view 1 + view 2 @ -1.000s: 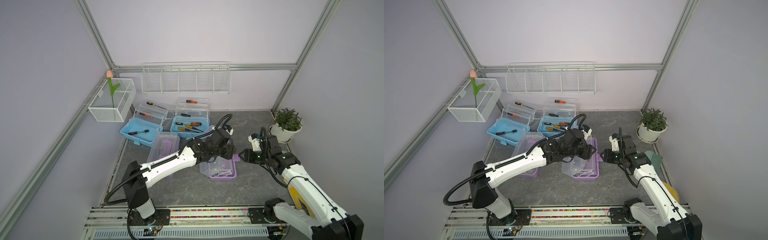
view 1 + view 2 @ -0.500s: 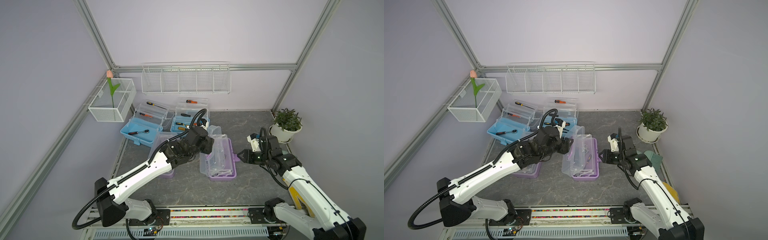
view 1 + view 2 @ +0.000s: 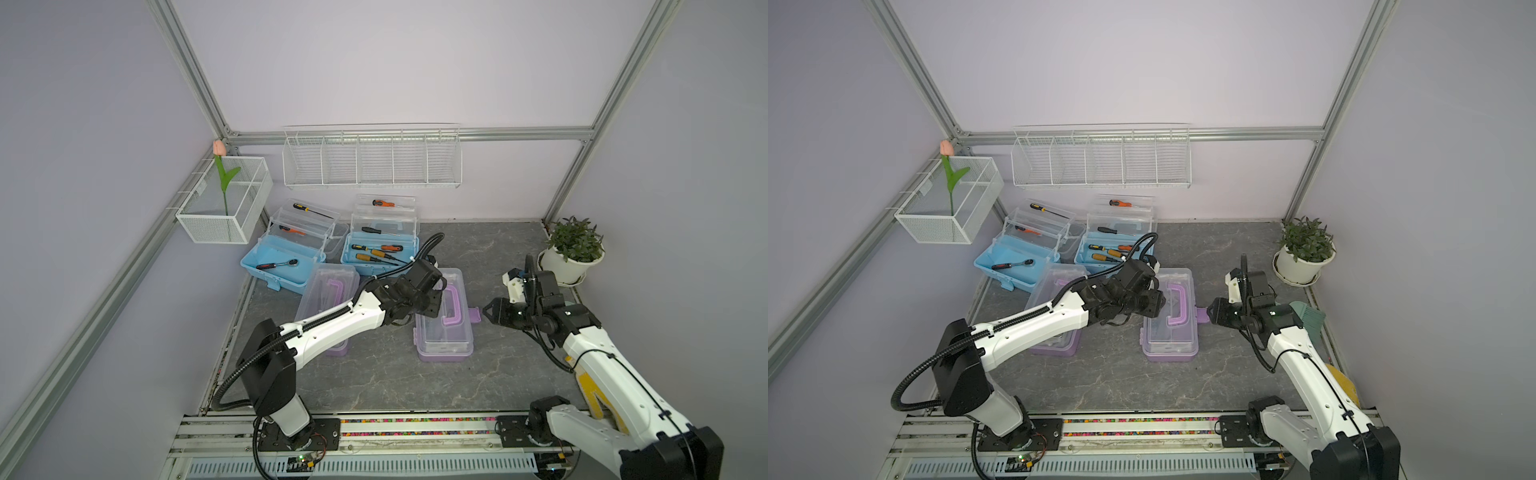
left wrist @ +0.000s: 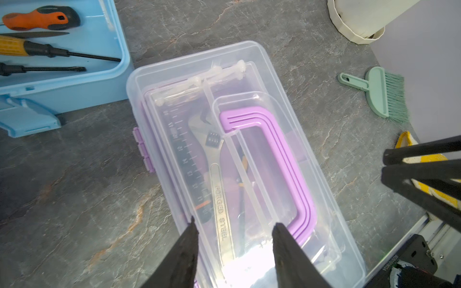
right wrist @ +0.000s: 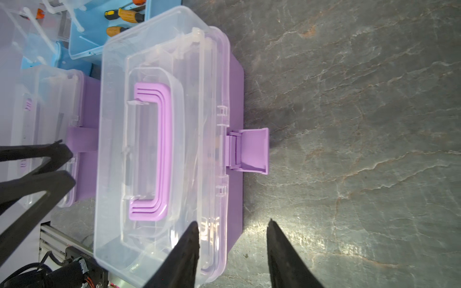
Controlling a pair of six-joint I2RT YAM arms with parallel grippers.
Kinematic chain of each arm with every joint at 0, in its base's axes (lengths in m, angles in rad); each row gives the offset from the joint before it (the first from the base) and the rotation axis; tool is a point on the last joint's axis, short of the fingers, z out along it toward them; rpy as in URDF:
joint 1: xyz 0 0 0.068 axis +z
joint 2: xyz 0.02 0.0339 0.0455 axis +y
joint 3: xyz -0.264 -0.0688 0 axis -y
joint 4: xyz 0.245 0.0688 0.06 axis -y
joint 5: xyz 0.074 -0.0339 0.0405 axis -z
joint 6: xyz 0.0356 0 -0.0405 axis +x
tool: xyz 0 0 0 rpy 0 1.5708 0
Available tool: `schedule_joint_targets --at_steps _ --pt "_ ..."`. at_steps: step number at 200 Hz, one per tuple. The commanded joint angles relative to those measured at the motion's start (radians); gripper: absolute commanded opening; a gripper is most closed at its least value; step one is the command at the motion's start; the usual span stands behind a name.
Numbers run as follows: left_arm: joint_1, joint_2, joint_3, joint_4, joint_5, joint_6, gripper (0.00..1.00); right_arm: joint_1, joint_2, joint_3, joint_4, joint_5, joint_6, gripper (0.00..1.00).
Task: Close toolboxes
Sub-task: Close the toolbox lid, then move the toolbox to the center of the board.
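left gripper [image 4: 234, 222] hangs right over the purple box [image 4: 237, 162], jaws apart with nothing between them, and we can't tell if the tips touch the lid. lid's down on that box with the handle lying flat, but the latch [image 5: 252, 149] sticks out unfastened toward the right gripper [image 5: 233, 222], just ahead of its tips. we see that one's jaws apart too, holding nothing. other purple box [image 3: 328, 286] sits behind the left gripper under its arm, lid down. past the left gripper a blue box [image 3: 291, 274] and a second blue box [image 3: 361, 268] stand open with tools inside
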Motion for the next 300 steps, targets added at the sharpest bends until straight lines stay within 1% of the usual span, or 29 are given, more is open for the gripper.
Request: schedule_joint_targets --at_steps 1,4,17,27,38,81,117,136,145,154,175,191,214,242,263,279,298,300 --pt "-0.004 0.006 0.056 -0.038 -0.033 0.011 0.54 -0.015 0.012 -0.033 0.032 -0.017 0.011 0.47" --pt "-0.003 0.006 0.058 -0.044 -0.039 0.011 0.56 -0.042 0.014 -0.035 0.034 -0.02 0.01 0.47" --pt "-0.003 0.02 0.072 -0.063 -0.052 0.025 0.68 -0.059 0.025 -0.038 0.044 -0.036 0.007 0.47" --pt "-0.003 0.039 0.1 -0.093 -0.061 0.026 0.86 -0.061 0.032 -0.04 0.053 -0.041 0.005 0.47" --pt "-0.003 0.074 0.126 -0.126 -0.061 0.033 1.0 -0.061 0.038 -0.043 0.063 -0.042 0.004 0.47" --pt "-0.003 0.178 0.191 -0.181 -0.065 0.029 0.99 -0.062 0.04 -0.049 0.058 -0.019 -0.016 0.48" --pt "-0.003 0.249 0.202 -0.209 -0.081 0.007 0.99 -0.067 0.042 -0.061 0.072 -0.029 -0.019 0.49" --pt "-0.003 0.263 0.189 -0.22 -0.086 -0.005 1.0 -0.067 0.039 -0.068 0.076 -0.029 -0.019 0.49" --pt "-0.003 0.257 0.175 -0.227 -0.1 -0.013 0.99 -0.067 0.039 -0.072 0.08 -0.031 -0.017 0.5" --pt "-0.002 0.246 0.156 -0.228 -0.111 -0.026 0.94 -0.066 0.042 -0.079 0.088 -0.038 -0.015 0.5" --pt "0.0 0.218 0.1 -0.221 -0.115 -0.051 0.88 -0.066 0.063 -0.112 0.136 -0.095 -0.006 0.52" --pt "0.001 0.205 0.07 -0.233 -0.13 -0.065 0.87 -0.066 0.081 -0.14 0.182 -0.152 -0.005 0.52" --pt "0.008 0.176 0.0 -0.244 -0.143 -0.086 0.85 -0.066 0.085 -0.175 0.245 -0.233 0.01 0.6" --pt "0.023 0.125 -0.098 -0.228 -0.149 -0.125 0.81 -0.06 0.101 -0.246 0.361 -0.342 0.065 0.6" --pt "0.023 0.09 -0.137 -0.2 -0.136 -0.154 0.79 -0.051 0.125 -0.285 0.424 -0.343 0.103 0.6" --pt "0.024 0.076 -0.145 -0.194 -0.132 -0.168 0.77 -0.037 0.154 -0.281 0.436 -0.345 0.112 0.59" --pt "0.023 0.06 -0.147 -0.184 -0.134 -0.178 0.77 -0.026 0.18 -0.279 0.462 -0.334 0.122 0.59" --pt "0.024 0.058 -0.148 -0.182 -0.132 -0.179 0.77 -0.004 0.183 -0.279 0.466 -0.333 0.123 0.59"
